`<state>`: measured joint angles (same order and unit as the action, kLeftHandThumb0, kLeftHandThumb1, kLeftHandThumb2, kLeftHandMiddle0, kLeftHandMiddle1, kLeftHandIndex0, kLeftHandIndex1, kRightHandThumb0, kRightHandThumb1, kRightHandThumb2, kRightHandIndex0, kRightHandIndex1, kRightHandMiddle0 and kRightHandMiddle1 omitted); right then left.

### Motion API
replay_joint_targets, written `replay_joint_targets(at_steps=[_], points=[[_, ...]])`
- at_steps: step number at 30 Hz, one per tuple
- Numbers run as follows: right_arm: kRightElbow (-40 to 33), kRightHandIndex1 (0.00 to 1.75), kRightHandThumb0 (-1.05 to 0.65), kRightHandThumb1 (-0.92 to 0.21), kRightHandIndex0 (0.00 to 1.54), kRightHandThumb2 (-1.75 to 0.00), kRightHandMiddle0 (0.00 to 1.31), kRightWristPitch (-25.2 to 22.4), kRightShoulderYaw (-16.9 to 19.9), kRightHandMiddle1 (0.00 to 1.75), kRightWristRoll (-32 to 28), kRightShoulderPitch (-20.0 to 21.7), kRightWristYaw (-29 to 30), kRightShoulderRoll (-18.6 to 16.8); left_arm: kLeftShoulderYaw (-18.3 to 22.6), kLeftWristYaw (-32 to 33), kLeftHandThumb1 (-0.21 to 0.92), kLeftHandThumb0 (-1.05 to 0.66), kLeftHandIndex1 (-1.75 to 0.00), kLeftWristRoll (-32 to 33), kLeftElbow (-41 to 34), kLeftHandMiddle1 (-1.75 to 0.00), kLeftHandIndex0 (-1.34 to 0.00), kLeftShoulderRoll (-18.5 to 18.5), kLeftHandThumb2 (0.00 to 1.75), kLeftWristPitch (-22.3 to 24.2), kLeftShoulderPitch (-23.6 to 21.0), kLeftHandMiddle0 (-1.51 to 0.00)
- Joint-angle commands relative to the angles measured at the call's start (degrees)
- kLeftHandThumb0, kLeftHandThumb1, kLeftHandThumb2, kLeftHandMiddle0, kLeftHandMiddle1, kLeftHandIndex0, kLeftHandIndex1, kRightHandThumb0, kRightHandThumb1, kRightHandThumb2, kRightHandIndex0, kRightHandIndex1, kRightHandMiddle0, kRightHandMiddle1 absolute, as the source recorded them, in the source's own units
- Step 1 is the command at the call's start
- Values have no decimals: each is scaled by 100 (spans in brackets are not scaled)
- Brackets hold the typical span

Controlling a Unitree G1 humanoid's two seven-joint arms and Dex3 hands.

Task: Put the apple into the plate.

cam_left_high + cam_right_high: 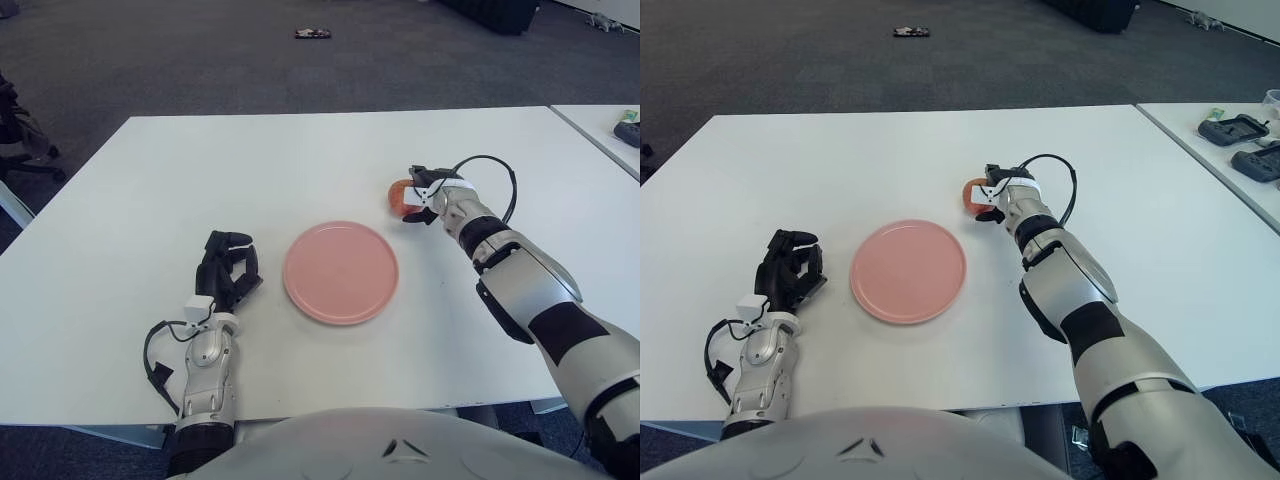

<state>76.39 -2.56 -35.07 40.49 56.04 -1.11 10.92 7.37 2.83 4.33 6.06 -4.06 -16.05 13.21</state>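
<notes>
A pink plate (340, 272) lies on the white table (150, 200), near its front middle. A red-orange apple (398, 194) is just beyond the plate's right rim. My right hand (425, 195) reaches in from the right and its fingers are spread open around the apple, hiding its right side. I cannot tell whether the apple touches the table. My left hand (228, 265) shows to the left of the plate, fingers relaxed and holding nothing.
A second white table (1230, 160) stands at the right with dark devices (1238, 128) on it. A small dark object (312, 33) lies on the carpet beyond the table. A chair base (25, 150) shows at the far left.
</notes>
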Motion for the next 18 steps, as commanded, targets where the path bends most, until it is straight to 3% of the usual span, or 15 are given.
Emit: replay_joint_targets(at_steps=[1, 8, 18], points=[[48, 4, -82, -46, 0, -86, 0, 26, -49, 29, 101, 147, 52, -70, 11, 16, 66, -38, -175, 56, 249, -175, -35, -37, 89, 267, 150, -81], [-62, 0, -86, -48, 0, -82, 0, 5, 32, 19, 25, 311, 195, -75, 29, 29, 71, -38, -175, 46, 240, -175, -32, -49, 83, 257, 157, -80], [-192, 0, -91, -50, 0, -75, 0, -13, 249, 1, -132, 355, 513, -84, 30, -12, 69, -38, -175, 49, 260, -175, -33, -1, 85, 271, 149, -82]])
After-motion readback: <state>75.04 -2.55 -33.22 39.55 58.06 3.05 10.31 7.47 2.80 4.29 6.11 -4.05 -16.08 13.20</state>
